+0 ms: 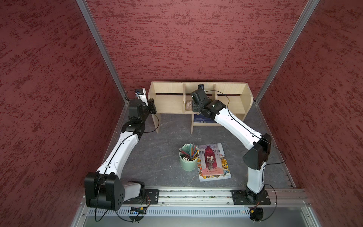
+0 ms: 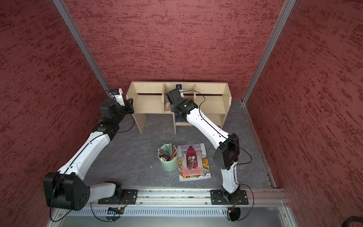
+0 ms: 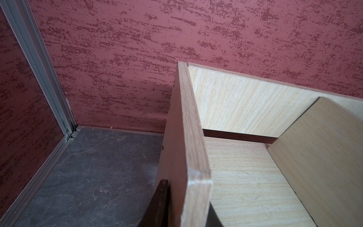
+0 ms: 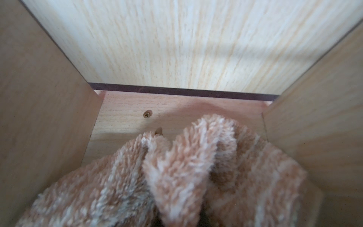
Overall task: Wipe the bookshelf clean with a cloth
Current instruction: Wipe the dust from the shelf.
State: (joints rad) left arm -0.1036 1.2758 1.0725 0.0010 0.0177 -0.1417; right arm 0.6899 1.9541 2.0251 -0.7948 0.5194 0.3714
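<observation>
**Cloth in the middle compartment**

I am gripping the low, wide light-wood bookshelf (image 1: 169, 104) with my left gripper (image 1: 152, 107), whose jaws are closing narrowly on its left side panel. My right gripper (image 1: 194, 108), almost fully closed, is pinching the fluffy beige-and-brown striped cloth (image 4: 176, 176). The cloth is lying bunched on the middle compartment floor, beside the left divider.

The bookshelf (image 1: 169, 104) has its middle bay filled: the cloth (image 4: 176, 176) bunches between the dividers (image 1: 184, 96), with the right arm (image 1: 235, 125) reaching in over it. Its left and right bays lie open (though the left gripper (image 1: 152, 107) straddles the left side panel (image 3: 188, 137) at its front edge).
</observation>
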